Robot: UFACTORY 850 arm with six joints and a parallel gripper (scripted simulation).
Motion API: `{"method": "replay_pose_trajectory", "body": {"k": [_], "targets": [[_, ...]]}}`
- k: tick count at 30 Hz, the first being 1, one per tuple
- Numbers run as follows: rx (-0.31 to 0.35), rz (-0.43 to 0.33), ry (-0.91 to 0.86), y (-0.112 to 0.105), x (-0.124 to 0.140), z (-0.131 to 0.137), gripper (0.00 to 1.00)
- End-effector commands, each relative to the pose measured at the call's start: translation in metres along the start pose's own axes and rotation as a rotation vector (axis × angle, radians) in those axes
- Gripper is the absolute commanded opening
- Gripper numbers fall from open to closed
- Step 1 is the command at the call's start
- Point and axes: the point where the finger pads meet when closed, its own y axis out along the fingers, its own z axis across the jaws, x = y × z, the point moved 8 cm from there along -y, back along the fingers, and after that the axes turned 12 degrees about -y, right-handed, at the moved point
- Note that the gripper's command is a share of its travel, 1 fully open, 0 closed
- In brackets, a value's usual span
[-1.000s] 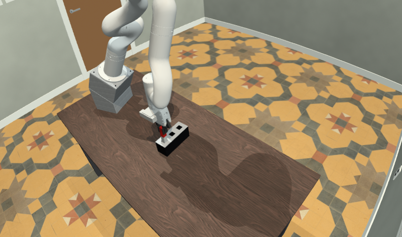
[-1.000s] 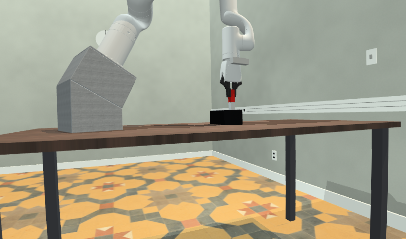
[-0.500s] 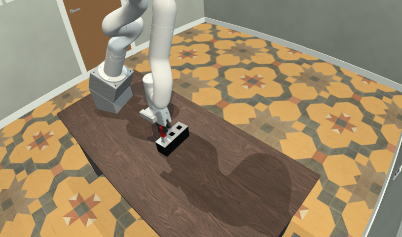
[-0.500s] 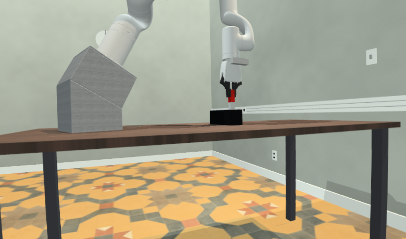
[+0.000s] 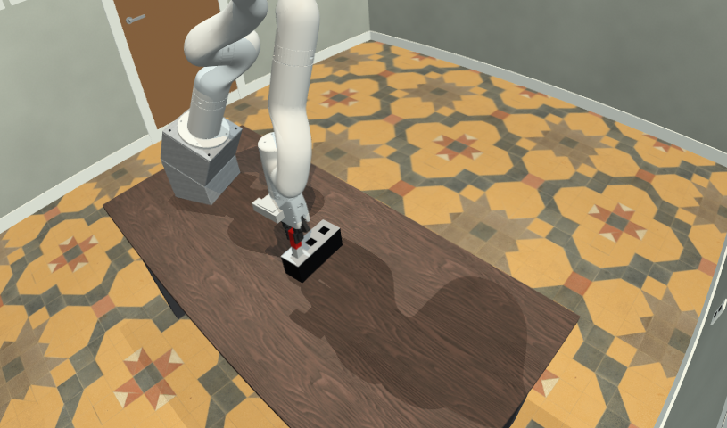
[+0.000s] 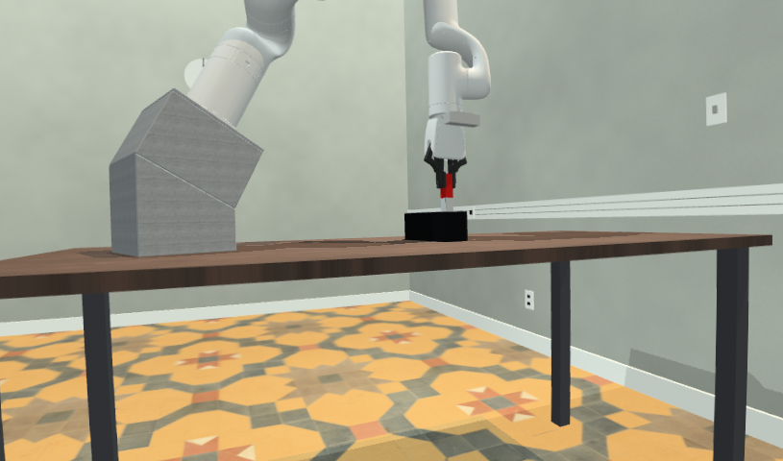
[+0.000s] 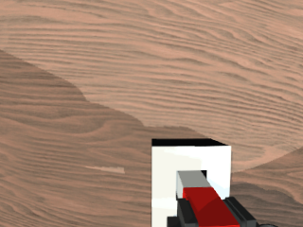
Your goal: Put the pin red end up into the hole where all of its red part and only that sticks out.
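Gripper [image 6: 447, 183]: clamped on red end of upright red-and-grey square pin [image 6: 447, 200] | grey end in end hole of black white-topped block [image 5: 324, 253] | dark wooden surface [image 5: 250, 328].

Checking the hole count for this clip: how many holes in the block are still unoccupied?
2. Both open holes show in the top view of the block: the middle one and the far-end one. The gripper holds the pin in the near-end hole.
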Motion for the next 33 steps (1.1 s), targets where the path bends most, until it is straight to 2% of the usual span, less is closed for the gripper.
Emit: {"method": "replay_pose_trajectory", "body": {"k": [1, 33], "targets": [[-0.001, 0.001, 0.000, 0.0019, -0.0008, -0.0002, 0.00], [-0.001, 0.001, 0.000, 0.0059, -0.0004, -0.0012, 0.00]]}}
